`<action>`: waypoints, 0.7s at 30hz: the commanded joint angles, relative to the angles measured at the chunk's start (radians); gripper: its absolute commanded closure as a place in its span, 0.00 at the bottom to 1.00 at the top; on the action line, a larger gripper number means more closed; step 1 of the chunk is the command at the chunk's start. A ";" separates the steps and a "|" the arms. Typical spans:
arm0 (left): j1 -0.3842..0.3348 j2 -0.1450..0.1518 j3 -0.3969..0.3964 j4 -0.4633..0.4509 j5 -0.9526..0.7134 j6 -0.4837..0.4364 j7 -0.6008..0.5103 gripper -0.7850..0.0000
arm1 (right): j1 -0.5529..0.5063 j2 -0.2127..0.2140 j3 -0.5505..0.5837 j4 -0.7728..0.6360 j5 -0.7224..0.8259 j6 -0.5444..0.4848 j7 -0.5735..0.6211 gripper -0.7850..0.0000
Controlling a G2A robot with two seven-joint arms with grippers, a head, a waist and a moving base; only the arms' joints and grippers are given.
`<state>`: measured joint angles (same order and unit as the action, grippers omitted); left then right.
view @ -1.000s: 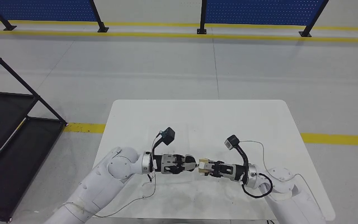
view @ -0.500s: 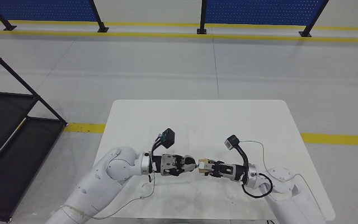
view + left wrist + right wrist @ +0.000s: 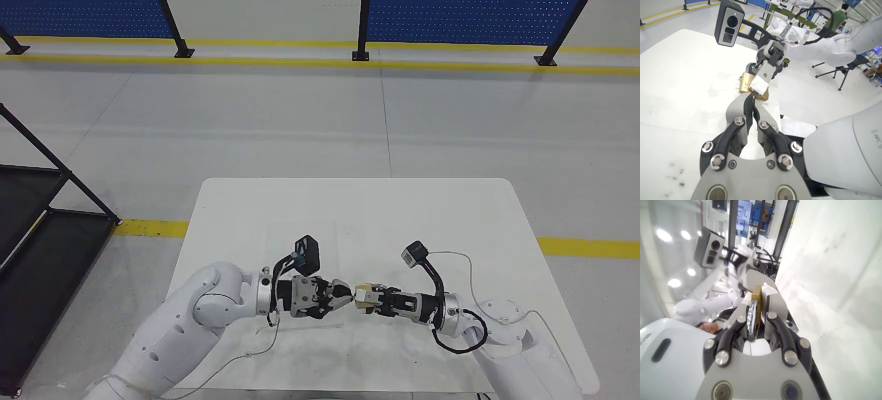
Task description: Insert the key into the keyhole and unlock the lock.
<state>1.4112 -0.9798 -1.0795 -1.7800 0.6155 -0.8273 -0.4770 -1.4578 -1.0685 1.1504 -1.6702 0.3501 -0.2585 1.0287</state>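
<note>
My left tool [image 3: 751, 101], clenched on the key [image 3: 753, 96], points lengthwise at the padlock [image 3: 745, 84] just ahead, which my right tool [image 3: 758, 294] grips facing it.

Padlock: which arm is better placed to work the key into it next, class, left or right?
Left. The left claw is pinched shut on the key, tips right at the padlock's end. The right claw is clamped on the padlock, so it probably serves best as holder.
</note>
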 commanded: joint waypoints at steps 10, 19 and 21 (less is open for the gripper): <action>0.046 0.003 -0.027 -0.070 0.269 0.021 0.135 1.00 | 0.000 0.000 0.000 0.000 0.000 0.000 0.000 1.00; 0.076 0.007 -0.036 -0.128 0.508 0.031 0.248 1.00 | 0.000 0.000 0.000 0.000 0.000 0.000 0.000 1.00; 0.084 0.008 -0.038 -0.135 0.557 0.035 0.281 1.00 | 0.000 0.000 0.000 0.000 0.000 0.000 0.000 1.00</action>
<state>1.4916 -0.9725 -1.1162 -1.9129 1.1453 -0.7943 -0.2119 -1.4578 -1.0685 1.1504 -1.6703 0.3501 -0.2585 1.0288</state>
